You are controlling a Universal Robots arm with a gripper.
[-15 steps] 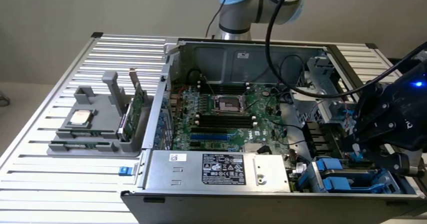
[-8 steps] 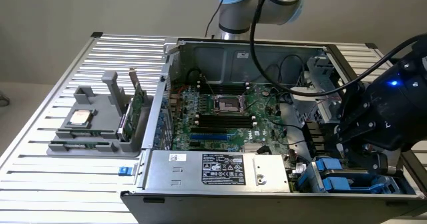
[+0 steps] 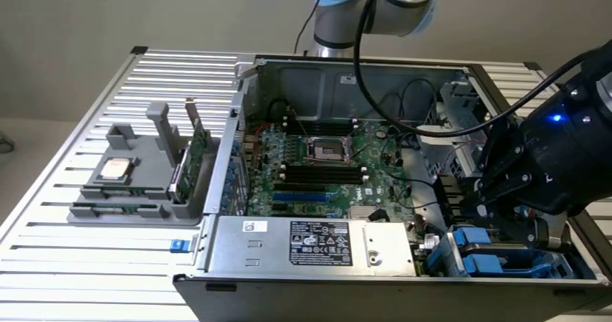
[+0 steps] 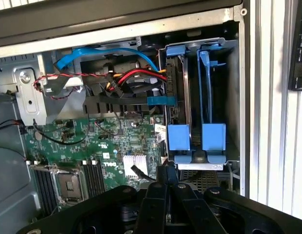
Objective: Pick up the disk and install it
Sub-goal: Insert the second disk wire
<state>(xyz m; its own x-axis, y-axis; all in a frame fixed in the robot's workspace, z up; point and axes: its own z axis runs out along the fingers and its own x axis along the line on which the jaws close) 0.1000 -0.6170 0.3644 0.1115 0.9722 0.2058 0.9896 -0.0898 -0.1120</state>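
The disk [image 4: 176, 92] stands on edge in a slot of the drive cage [image 4: 233, 87] at the corner of the open computer case. Its blue carrier bracket [image 4: 179, 137] frames it, and a thin strip of its silver metal side shows. Beside it sits another blue carrier [image 4: 213, 136]. My gripper [image 4: 166, 178] hovers just off the cage with its black fingers pressed together and nothing between them. In the exterior view the gripper [image 3: 541, 236] hangs over the blue carriers [image 3: 483, 254] at the case's near corner, on the exterior view's right.
The motherboard [image 3: 325, 171] with its CPU socket fills the case floor, and the power supply [image 3: 316, 242] lies along the near side. Red, blue and black cables [image 4: 126, 78] run beside the cage. A grey holder [image 3: 129, 186] with a CPU chip [image 3: 117, 168] and a green card [image 3: 196, 161] stands on the slatted table.
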